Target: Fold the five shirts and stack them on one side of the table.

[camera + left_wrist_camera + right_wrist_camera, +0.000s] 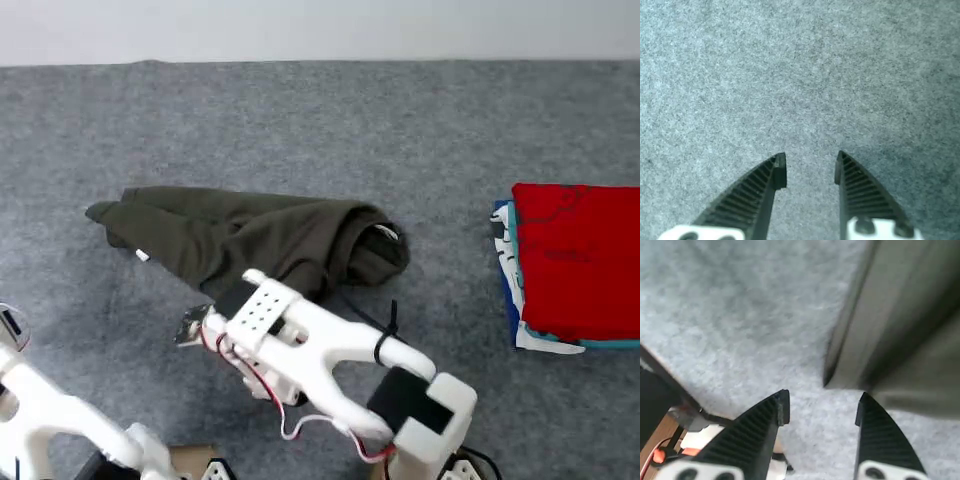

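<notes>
A stack of folded shirts (575,265), a red one on top, sits well apart from the right claw (822,405); I can't count its layers. By my reckoning one loosely bunched olive-green fabric shirt (260,235) is left to fold. It lies half rolled, collar showing, its edge just ahead of that claw's spread, empty jaws. The left claw (810,167) hangs released over the bare grey felt table (790,75).
</notes>
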You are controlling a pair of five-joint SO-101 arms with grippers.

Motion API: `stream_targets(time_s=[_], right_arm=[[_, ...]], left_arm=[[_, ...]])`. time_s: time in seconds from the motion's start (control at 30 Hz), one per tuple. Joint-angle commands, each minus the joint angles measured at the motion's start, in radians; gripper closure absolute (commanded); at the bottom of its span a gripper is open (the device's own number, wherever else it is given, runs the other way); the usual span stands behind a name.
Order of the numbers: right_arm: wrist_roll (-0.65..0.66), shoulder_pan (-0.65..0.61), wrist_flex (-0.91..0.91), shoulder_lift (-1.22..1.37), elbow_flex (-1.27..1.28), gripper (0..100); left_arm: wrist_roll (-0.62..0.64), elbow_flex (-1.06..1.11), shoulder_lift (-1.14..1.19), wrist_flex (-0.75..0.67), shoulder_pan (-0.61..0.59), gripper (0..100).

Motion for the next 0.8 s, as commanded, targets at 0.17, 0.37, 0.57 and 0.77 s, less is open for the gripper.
stream_targets(time_s=[0.17, 0.37, 0.57, 0.77], right_arm=[[0.035, 0.077, -0.039, 0.134, -0.097, 77.5], [0.035, 0.071, -0.042, 0.259, -0.178, 77.8], [0.034, 0.071, -0.028, 0.377, -0.269, 79.0], [0.031, 0.071, -0.015, 0.414, -0.305, 95.2]], left_arm=[[-0.005, -0.033, -0.043, -0.017, 0.000, 83], [-0.005, -0.033, -0.041, -0.017, 0.000, 83], [-0.005, -0.033, -0.041, -0.017, 0.000, 83], [-0.005, -0.033, -0.041, -0.017, 0.000, 83]])
